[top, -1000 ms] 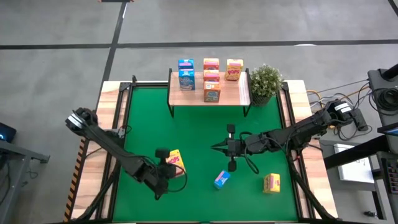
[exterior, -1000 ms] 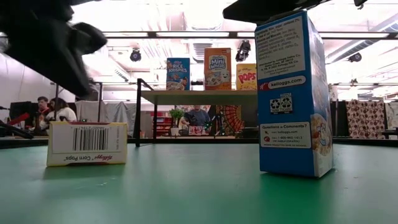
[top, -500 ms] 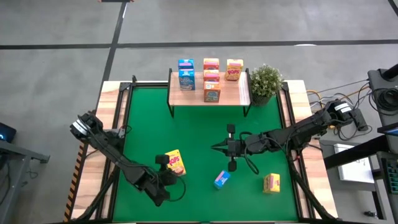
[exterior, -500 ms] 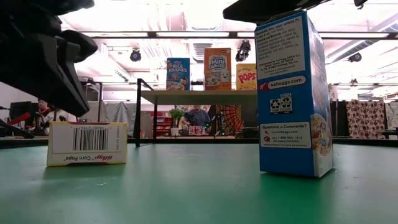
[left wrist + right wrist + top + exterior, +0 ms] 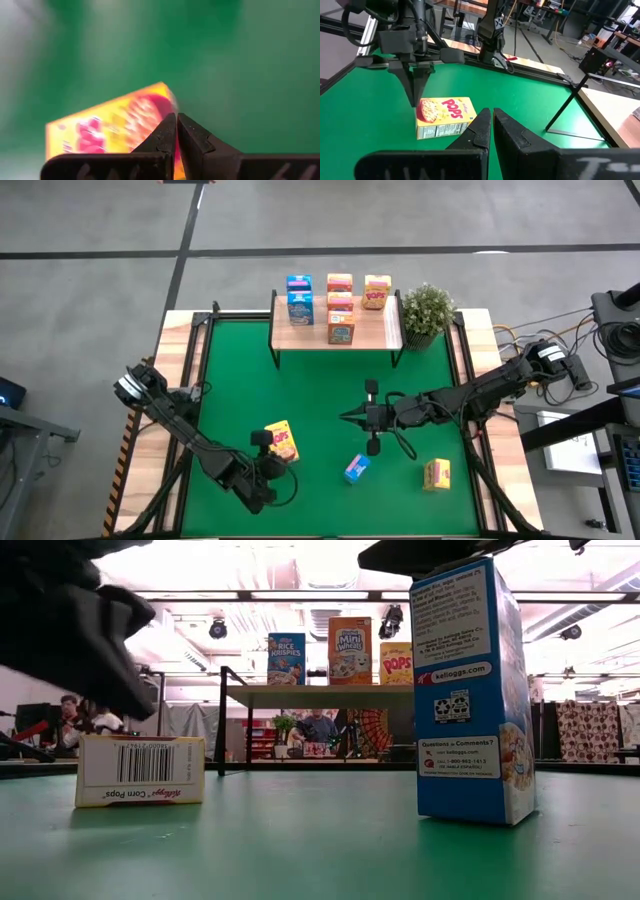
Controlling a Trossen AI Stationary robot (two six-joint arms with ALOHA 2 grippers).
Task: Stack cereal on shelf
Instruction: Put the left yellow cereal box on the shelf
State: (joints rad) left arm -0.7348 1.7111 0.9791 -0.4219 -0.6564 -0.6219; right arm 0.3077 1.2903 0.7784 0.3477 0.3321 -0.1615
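High view: left gripper (image 5: 275,463) beside yellow box (image 5: 282,441)

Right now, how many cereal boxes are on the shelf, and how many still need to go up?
Six boxes stand on the shelf. Nothing is in hand: the left gripper is shut and empty beside the flat yellow box, and the right gripper waits shut mid-mat. Still to go: that one, the blue box and the other yellow box.
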